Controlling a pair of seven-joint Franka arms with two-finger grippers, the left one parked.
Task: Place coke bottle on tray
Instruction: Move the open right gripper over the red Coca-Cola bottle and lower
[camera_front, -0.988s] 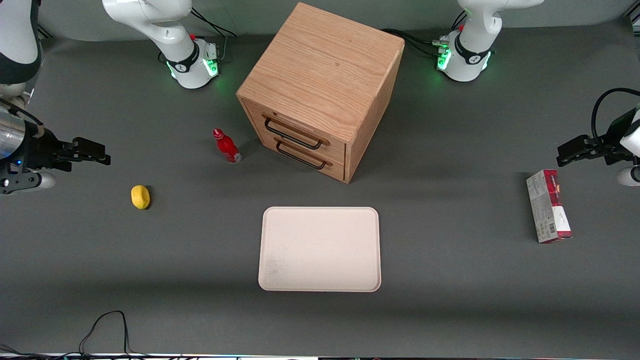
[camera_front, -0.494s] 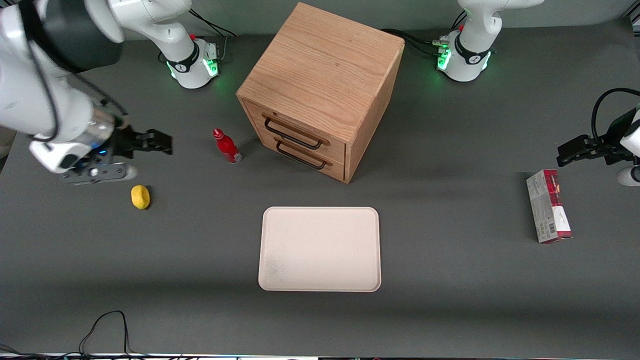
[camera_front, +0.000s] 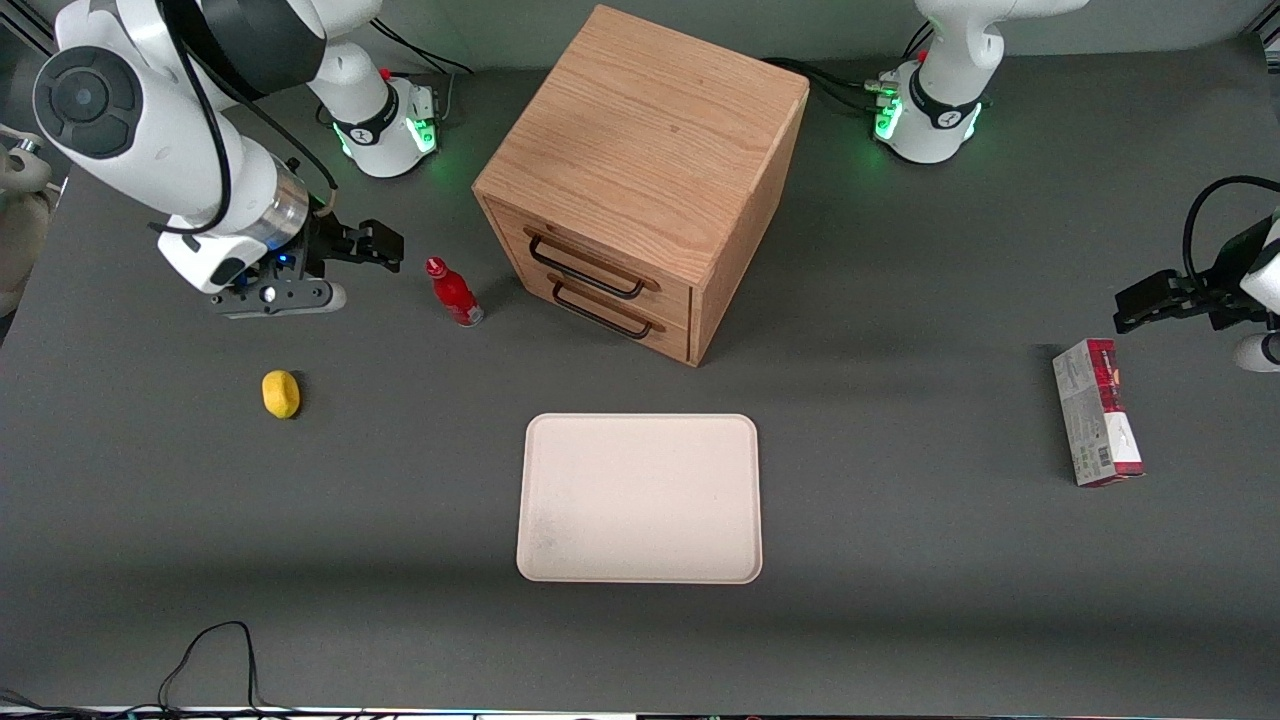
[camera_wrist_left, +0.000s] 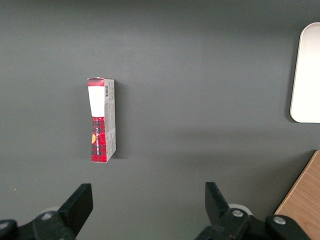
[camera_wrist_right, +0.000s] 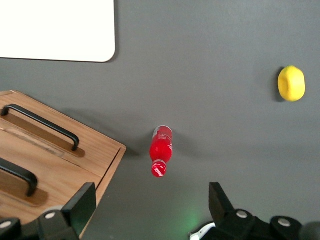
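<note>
light: even, overhead | shadows: soft, beside drawer cabinet (camera_front: 640, 180) | focus: sharp | glare: none

coke bottle (camera_front: 453, 291): red, upright on table beside cabinet | tray (camera_front: 640, 498): cream, flat, empty, nearer front camera

The bottle (camera_front: 454, 293) stands on the worktop (camera_front: 900, 560) just beside the drawer cabinet (camera_front: 640, 180), near its drawer fronts. The claw (camera_front: 385, 246) hangs near the bottle, apart from it, fingers spread wide. The lemon (camera_front: 281, 393) lies nearer the front camera than the bottle. The tray (camera_front: 639, 497) lies in front of the cabinet. The carton (camera_front: 1097, 425) lies toward the parked arm's end.
</note>
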